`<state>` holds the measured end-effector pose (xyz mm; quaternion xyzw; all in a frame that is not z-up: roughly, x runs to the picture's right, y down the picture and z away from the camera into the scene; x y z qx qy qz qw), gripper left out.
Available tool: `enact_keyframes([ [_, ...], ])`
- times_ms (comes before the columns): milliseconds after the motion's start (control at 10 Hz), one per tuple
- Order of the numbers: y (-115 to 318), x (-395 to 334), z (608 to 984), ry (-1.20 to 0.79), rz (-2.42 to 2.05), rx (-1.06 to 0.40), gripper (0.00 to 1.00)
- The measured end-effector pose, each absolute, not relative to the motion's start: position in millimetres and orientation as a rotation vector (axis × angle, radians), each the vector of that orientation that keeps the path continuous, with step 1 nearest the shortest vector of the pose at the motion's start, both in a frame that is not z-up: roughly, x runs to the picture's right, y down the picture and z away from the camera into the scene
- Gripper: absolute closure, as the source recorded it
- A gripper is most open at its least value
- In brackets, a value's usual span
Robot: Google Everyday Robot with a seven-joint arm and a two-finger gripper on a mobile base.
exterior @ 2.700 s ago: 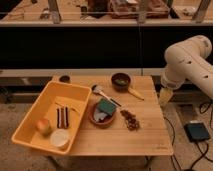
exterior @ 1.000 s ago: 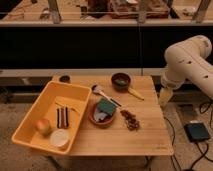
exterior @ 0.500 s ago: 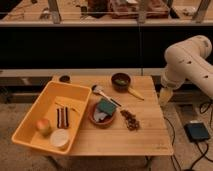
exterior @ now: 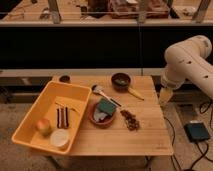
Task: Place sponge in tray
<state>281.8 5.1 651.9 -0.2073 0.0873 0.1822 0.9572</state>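
Looking down on a wooden bench [exterior: 145,137] in front of dark shelving, with a yellow tray [exterior: 25,122] on the left half holding an apple [exterior: 43,126], a dark bar [exterior: 62,116] and a white cup [exterior: 59,139]. Spotted the green sponge [exterior: 106,106] sitting in a brown bowl [exterior: 95,119] mid-bench, just right of the tray and not in it, with a brush [exterior: 98,90], a dark pan with a wooden handle [exterior: 135,94] and some grapes [exterior: 131,120] nearby. Found the gripper [exterior: 165,96] hanging beside the bench's right edge, well apart from the sponge — can't tell if open or closed.
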Motion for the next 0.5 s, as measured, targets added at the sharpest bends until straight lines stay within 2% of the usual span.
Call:
enact_keyframes([
  [300, 13, 267, 664, 0.123, 0.351, -0.445, 0.20],
  [500, 25, 224, 680, 0.038, 0.311, -0.472, 0.20],
])
